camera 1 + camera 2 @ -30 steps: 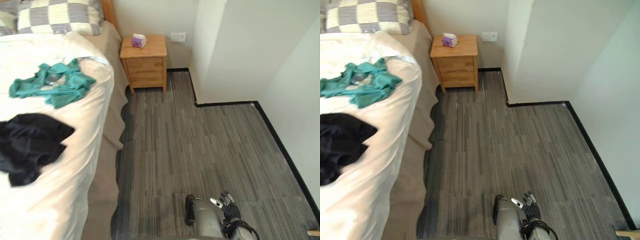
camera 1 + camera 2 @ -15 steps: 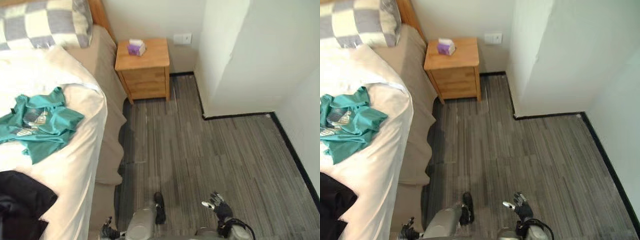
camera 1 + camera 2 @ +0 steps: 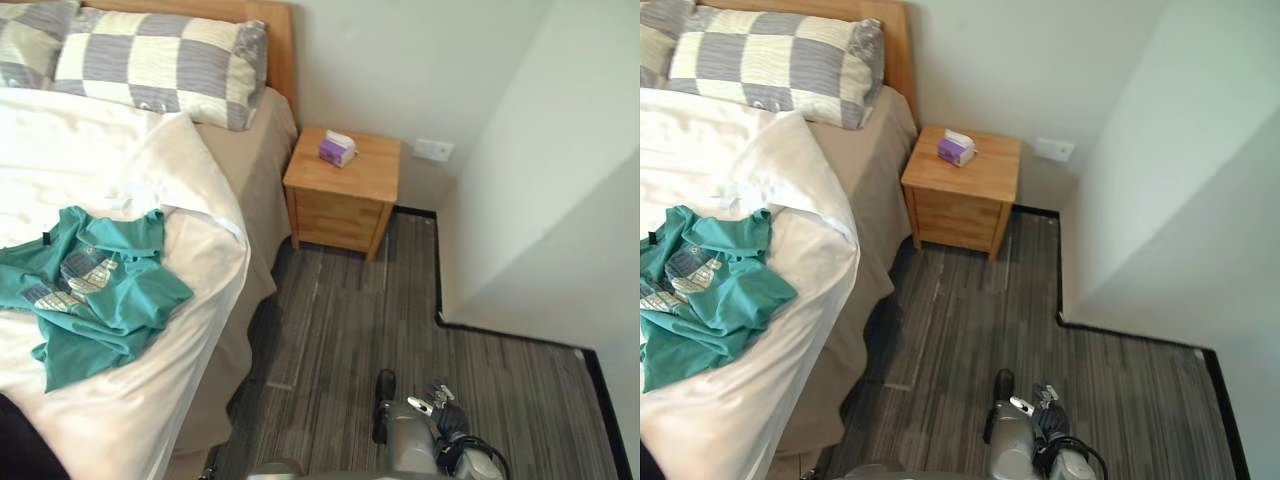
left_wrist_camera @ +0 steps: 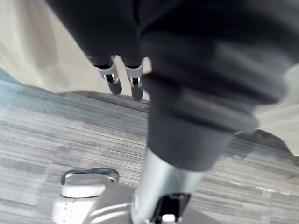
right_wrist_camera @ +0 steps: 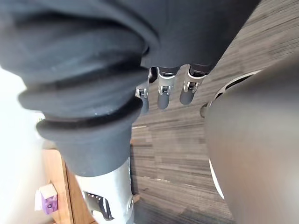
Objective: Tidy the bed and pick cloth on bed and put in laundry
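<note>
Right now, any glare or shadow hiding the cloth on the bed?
Left eye view: the duvet is bright, its folds washed out, yet the teal cloth reads clearly; shadow darkens the floor along the bed. Right wrist view: the wall glares white.

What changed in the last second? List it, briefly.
The camera swung toward the headboard, so the whole view shifted; none of the things moved. Nothing was taken hold of or let go: the right hand hangs open over the floor, and the left hand is open too. The teal shirt lies on the white duvet as before, and the tissue box sits on the nightstand.
</note>
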{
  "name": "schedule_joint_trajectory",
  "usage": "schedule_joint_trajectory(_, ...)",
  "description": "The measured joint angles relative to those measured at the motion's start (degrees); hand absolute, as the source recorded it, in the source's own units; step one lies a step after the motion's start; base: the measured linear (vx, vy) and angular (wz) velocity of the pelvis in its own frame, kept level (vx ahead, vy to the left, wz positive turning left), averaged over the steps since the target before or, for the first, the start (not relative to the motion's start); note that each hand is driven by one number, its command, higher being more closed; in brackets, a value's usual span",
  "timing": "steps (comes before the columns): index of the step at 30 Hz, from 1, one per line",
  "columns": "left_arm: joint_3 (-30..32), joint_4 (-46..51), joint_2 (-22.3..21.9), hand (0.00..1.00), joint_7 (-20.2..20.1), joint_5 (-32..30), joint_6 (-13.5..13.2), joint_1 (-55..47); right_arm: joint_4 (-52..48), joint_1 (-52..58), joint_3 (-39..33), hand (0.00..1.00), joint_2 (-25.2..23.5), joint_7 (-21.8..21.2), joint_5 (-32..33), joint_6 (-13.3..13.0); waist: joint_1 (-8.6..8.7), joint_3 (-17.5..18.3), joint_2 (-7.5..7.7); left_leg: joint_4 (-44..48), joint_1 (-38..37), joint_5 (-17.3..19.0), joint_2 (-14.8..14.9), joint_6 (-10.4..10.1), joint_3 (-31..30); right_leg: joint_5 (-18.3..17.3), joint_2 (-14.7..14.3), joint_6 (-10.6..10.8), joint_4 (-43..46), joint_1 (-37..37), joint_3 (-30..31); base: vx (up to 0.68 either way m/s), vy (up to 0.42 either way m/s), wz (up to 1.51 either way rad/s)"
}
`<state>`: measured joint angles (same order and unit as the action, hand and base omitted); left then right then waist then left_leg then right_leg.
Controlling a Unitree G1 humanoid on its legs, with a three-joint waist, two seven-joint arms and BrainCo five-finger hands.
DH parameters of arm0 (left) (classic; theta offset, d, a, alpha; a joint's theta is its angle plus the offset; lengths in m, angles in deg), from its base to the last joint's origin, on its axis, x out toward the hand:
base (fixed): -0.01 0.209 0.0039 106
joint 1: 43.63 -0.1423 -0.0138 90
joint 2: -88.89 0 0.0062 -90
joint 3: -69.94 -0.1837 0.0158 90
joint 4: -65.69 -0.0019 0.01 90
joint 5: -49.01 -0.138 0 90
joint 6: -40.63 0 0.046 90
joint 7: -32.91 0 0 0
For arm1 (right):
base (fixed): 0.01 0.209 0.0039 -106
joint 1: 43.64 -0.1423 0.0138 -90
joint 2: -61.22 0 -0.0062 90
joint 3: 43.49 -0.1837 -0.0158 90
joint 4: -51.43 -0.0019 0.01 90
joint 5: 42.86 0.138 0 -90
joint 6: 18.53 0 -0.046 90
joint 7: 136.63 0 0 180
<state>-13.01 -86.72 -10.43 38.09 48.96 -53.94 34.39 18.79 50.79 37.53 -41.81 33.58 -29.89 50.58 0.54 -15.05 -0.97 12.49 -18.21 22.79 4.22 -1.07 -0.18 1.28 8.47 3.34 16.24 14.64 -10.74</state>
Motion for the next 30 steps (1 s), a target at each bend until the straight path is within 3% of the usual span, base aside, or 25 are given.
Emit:
schedule_joint_trajectory(1,0.20,0.00,-0.34,0.00,0.01,-0.21,-0.09,-0.57,-0.25,0.03,0.10,0.00,0.22,0.15,-0.02,-0.05,-0.01,0.41,-1.05,0.10,-0.36,0.07,0.82,-0.23,0.34,-0.04,-0.37,-0.02,2.18,0.96,-0.13,0.48,-0.494,0.12)
schedule_joint_trajectory(2,1.12,0.05,-0.91,0.00,0.01,-0.32,-0.71,-1.58,-0.43,-0.06,0.24,0.00,0.23,0.94,0.17,0.08,0.06,1.13,-0.72,3.81,0.48,-0.22,1.56,-0.67,0.95,-0.01,-0.37,-0.14,5.89,1.86,-0.43,0.39,-0.417,0.11)
schedule_joint_trajectory(3,3.43,0.31,-2.04,0.00,-0.09,-0.27,-1.66,-1.82,-0.42,-0.14,0.29,0.00,0.62,1.13,-0.07,0.35,-0.07,1.42,-1.38,13.38,4.46,-1.73,2.08,-1.42,1.43,-2.05,-0.55,-1.87,7.88,1.50,-1.81,0.45,-0.549,0.14)
schedule_joint_trajectory(4,4.84,0.80,-2.86,0.00,-0.15,-0.03,-2.30,-1.90,-0.44,-0.09,0.41,0.00,0.95,1.05,-0.38,0.75,-0.24,1.64,-1.77,19.90,7.66,-3.82,2.79,-1.15,1.70,-3.13,-0.77,-2.02,8.14,1.05,-2.13,0.26,-0.409,0.21)
schedule_joint_trajectory(5,6.49,2.08,-4.50,0.00,-0.17,0.68,-3.74,-1.99,-0.84,-0.01,0.82,0.00,1.83,0.87,-0.63,1.17,-0.58,1.39,-3.10,34.06,15.21,-12.48,4.95,-1.30,1.89,-4.34,-2.05,-2.64,6.44,-1.78,-3.21,0.42,-0.485,0.22)
schedule_joint_trajectory(6,6.71,2.70,-5.19,0.00,-0.12,1.74,-5.20,-2.20,-0.97,0.04,1.10,0.00,2.76,0.85,-1.39,1.31,-1.47,0.92,-4.27,45.09,21.21,-16.72,8.23,-2.30,2.06,-4.65,-3.51,-3.09,2.28,-6.30,-3.91,0.43,-0.389,0.33)
schedule_joint_trajectory(7,6.75,3.00,-5.38,0.00,-0.11,2.19,-5.77,-2.20,-0.65,-0.06,1.08,0.00,2.91,0.87,-2.16,1.42,-1.61,0.65,-4.68,48.61,24.50,-14.71,9.02,-2.37,2.42,-4.99,-3.80,-3.60,0.20,-9.58,-5.08,0.44,-0.340,0.31)
schedule_joint_trajectory(9,6.03,4.04,-5.30,0.00,-0.26,2.72,-6.03,-2.40,0.09,0.48,0.95,0.00,2.53,0.85,-3.15,1.42,-1.82,0.58,-4.15,43.97,27.48,-11.89,8.81,-2.19,7.35,-5.22,-3.13,-2.64,-3.78,-15.36,-7.62,0.31,-0.234,0.39)
schedule_joint_trajectory(12,4.20,4.82,-4.63,0.00,-0.36,2.87,-6.06,-2.32,-0.53,0.51,0.83,0.00,2.05,0.84,-3.30,1.02,-1.63,0.65,-3.89,20.31,28.21,-12.29,8.40,-1.91,25.88,-6.37,-1.93,-1.58,-7.50,-20.55,-12.52,0.33,-0.174,0.71)
schedule_joint_trajectory(13,2.22,4.29,-3.69,0.00,-0.40,2.81,-5.78,-1.70,-0.23,0.80,0.55,0.00,2.02,0.90,-2.67,0.98,-1.22,0.70,-3.90,11.54,27.62,-14.51,7.60,-0.58,33.57,-7.43,-2.01,-0.66,-7.87,-21.89,-15.65,0.38,-0.096,1.18)
schedule_joint_trajectory(14,1.29,3.90,-3.20,0.00,-0.55,2.81,-5.69,-1.37,-0.05,1.07,0.45,0.00,2.07,0.99,-2.23,0.98,-1.30,0.82,-4.01,8.01,27.31,-16.15,7.35,0.76,37.41,-8.61,-2.21,-0.03,-7.47,-22.56,-17.37,0.45,-0.077,1.24)
schedule_joint_trajectory(15,0.85,3.32,-2.81,0.00,-0.72,2.97,-5.59,-0.89,0.44,0.98,0.41,0.00,1.99,1.18,-1.75,1.00,-1.47,1.33,-3.64,5.35,27.04,-16.66,6.66,6.50,39.69,-11.12,-2.03,1.01,-5.59,-22.75,-18.84,0.46,-0.043,0.99)
schedule_joint_trajectory(16,1.02,3.26,-1.29,0.00,-0.82,3.72,-5.15,-0.73,0.93,0.75,0.46,0.00,1.59,1.73,-1.71,1.04,-2.60,2.43,-1.04,5.32,26.93,-15.80,4.15,8.25,39.49,-13.98,0.64,2.59,-2.52,-22.38,-19.69,0.39,-0.022,0.74)
schedule_joint_trajectory(18,1.02,3.26,0.35,0.00,-1.53,3.85,-3.87,-1.08,1.76,0.12,0.53,0.00,1.09,2.05,-1.84,1.11,-3.63,4.06,1.86,5.39,26.81,-12.73,1.51,9.14,38.15,-16.56,3.84,4.60,3.12,-21.82,-20.45,0.43,-0.041,0.50)
schedule_joint_trajectory(19,0.68,3.25,0.61,0.00,-2.10,3.84,-3.07,-1.10,2.26,-1.44,0.34,0.00,1.33,2.13,-1.81,1.18,-3.08,4.30,2.14,4.89,25.69,-12.16,-0.63,9.96,36.04,-15.86,8.08,3.87,16.00,-17.71,-18.88,0.45,-0.025,0.67)
schedule_joint_trajectory(20,0.11,3.26,0.75,0.00,-2.27,3.84,-3.04,-0.86,2.31,-1.96,0.29,0.00,1.52,2.11,-1.83,1.19,-2.82,4.28,2.08,4.16,24.75,-11.98,-1.63,10.21,34.80,-14.24,9.93,2.67,22.98,-15.17,-16.97,0.44,-0.003,1.06)
schedule_joint_trajectory(21,-1.85,3.11,1.54,0.00,-2.57,3.72,-2.27,-0.39,2.70,-2.66,0.35,0.00,1.75,2.06,-1.90,1.33,-1.82,4.15,1.85,3.13,22.90,-11.77,-2.91,10.34,31.92,-13.86,10.82,3.39,32.26,-11.36,-12.60,0.49,-0.075,1.47)
schedule_joint_trajectory(22,-3.76,2.50,2.07,0.00,-2.54,3.79,-1.88,-0.41,2.78,-2.81,0.55,0.00,1.63,2.04,-2.10,1.49,-0.98,3.89,1.39,1.72,20.07,-11.83,-3.54,10.22,28.14,-14.92,10.21,4.21,35.41,-9.96,-10.99,0.41,-0.079,1.47)
schedule_joint_trajectory(23,-4.41,2.26,2.17,0.00,-2.51,3.92,-1.90,-0.41,2.77,-2.73,0.60,0.00,1.61,2.09,-2.09,1.49,-1.24,3.82,1.19,1.22,18.89,-11.87,-3.59,10.14,26.81,-15.50,9.77,4.64,35.23,-9.55,-10.92,0.37,-0.137,1.46)
schedule_joint_trajectory(24,-5.36,2.24,2.41,0.00,-2.44,3.93,-1.86,-0.38,2.82,-2.68,0.60,0.00,1.59,2.19,-2.05,1.53,-1.40,3.51,0.28,-0.23,16.87,-12.11,-3.63,9.48,23.52,-16.13,8.53,4.76,32.48,-8.68,-10.67,0.19,-0.104,1.13)
schedule_joint_trajectory(26,-6.90,2.12,3.55,0.00,-2.45,3.88,-1.77,-0.24,2.77,-2.23,0.66,0.00,1.44,2.70,-0.85,1.53,-1.09,3.78,0.60,-2.15,15.34,-12.93,-4.07,8.21,16.05,-16.50,5.55,5.31,24.06,-7.11,-7.74,0.29,-0.239,1.90)
schedule_joint_trajectory(28,-7.48,1.86,4.22,0.00,-2.62,3.81,-1.67,0.27,2.81,-0.68,0.52,0.00,1.43,4.37,1.74,1.54,-0.47,3.94,0.91,-2.41,15.45,-13.38,-4.80,7.50,7.06,-16.41,1.53,5.72,14.15,-6.30,2.19,0.24,-0.336,2.50)
schedule_joint_trajectory(29,-7.23,1.89,4.26,0.00,-2.64,4.07,-2.19,0.35,2.83,0.22,0.53,0.00,1.25,5.53,3.11,1.53,-0.05,4.01,1.01,-2.31,15.46,-13.57,-5.38,6.89,1.66,-16.26,-0.54,5.81,9.59,-6.56,9.99,0.15,-0.335,2.64)
schedule_joint_trajectory(30,-6.70,2.00,4.29,0.00,-2.73,4.09,-3.14,0.41,2.91,1.69,0.52,0.00,0.58,6.59,4.49,1.52,-0.13,4.32,1.54,-1.87,15.46,-13.54,-6.11,5.99,-2.13,-14.11,-1.61,6.02,5.45,-7.01,16.03,0.15,-0.346,2.42)
